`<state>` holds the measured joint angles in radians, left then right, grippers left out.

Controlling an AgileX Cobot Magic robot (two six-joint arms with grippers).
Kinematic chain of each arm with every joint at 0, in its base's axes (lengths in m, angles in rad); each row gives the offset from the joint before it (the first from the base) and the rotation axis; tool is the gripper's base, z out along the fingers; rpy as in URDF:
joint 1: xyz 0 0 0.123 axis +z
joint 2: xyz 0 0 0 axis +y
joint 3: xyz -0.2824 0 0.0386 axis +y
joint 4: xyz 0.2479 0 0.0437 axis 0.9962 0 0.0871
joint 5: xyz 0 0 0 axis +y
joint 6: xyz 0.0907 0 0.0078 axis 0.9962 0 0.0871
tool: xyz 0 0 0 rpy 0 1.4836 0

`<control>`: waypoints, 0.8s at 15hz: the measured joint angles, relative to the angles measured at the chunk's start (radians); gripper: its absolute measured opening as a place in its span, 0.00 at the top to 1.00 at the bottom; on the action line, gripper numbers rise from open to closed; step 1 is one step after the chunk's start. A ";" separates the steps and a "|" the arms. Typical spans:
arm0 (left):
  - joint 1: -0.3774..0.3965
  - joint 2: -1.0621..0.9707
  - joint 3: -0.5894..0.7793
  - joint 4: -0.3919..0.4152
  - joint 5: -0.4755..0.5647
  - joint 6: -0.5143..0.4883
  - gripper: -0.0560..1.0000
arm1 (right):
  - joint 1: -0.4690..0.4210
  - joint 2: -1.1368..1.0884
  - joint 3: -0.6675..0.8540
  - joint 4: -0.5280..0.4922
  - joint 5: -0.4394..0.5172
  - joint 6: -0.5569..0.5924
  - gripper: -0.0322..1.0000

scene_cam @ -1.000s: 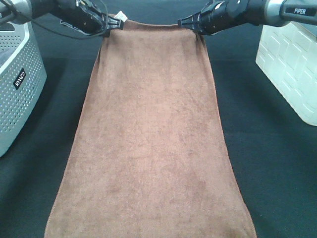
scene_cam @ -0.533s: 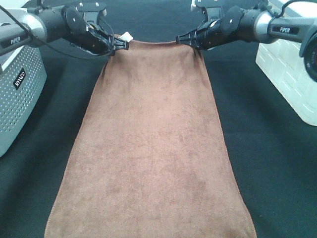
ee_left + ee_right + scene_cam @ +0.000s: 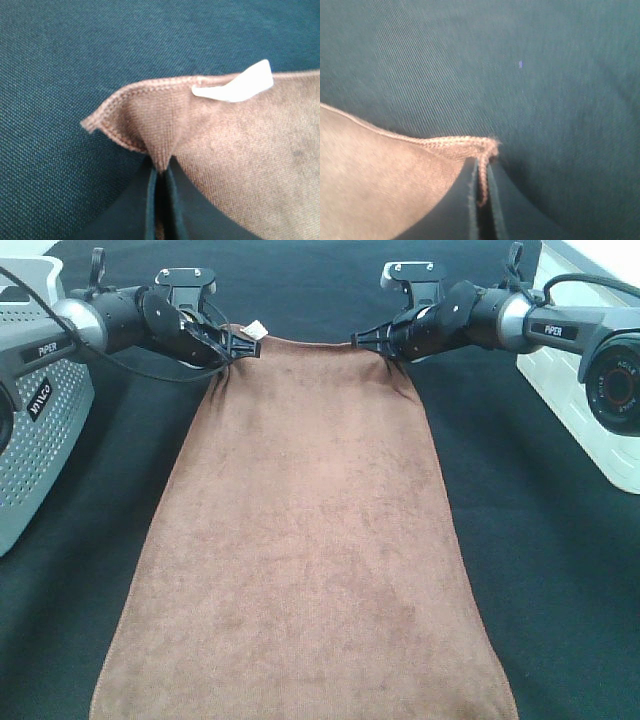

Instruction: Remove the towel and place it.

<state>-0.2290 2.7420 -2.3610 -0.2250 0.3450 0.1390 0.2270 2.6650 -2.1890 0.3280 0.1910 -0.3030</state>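
Note:
The reddish-brown towel [image 3: 305, 540] stretches from the far middle of the black cloth down past the near edge of the high view. Its far left corner, beside the small white tag [image 3: 257, 330], is pinched in my left gripper [image 3: 238, 345], which is shut on it. My right gripper [image 3: 366, 340] is shut on the far right corner. Up close, the left wrist view has the towel corner [image 3: 150, 130] and tag [image 3: 235, 86] above the closed fingers [image 3: 142, 200]. In the right wrist view the stitched towel edge [image 3: 465, 147] sits clamped between dark fingers [image 3: 465, 210].
A grey perforated basket [image 3: 35, 420] stands at the left edge and a white crate [image 3: 585, 390] at the right. Black table cloth [image 3: 540, 560] shows on both sides of the towel.
Both grippers have come toward the near side and lower, carrying the towel's far corners with them. The far edge now sags slightly between them.

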 joint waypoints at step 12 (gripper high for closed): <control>0.000 0.008 0.000 0.031 -0.019 0.000 0.35 | -0.017 0.033 -0.009 0.002 -0.001 -0.001 0.26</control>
<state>-0.2290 2.7500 -2.3610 -0.1940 0.3260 0.1390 0.2100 2.6980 -2.1980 0.3300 0.1900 -0.3040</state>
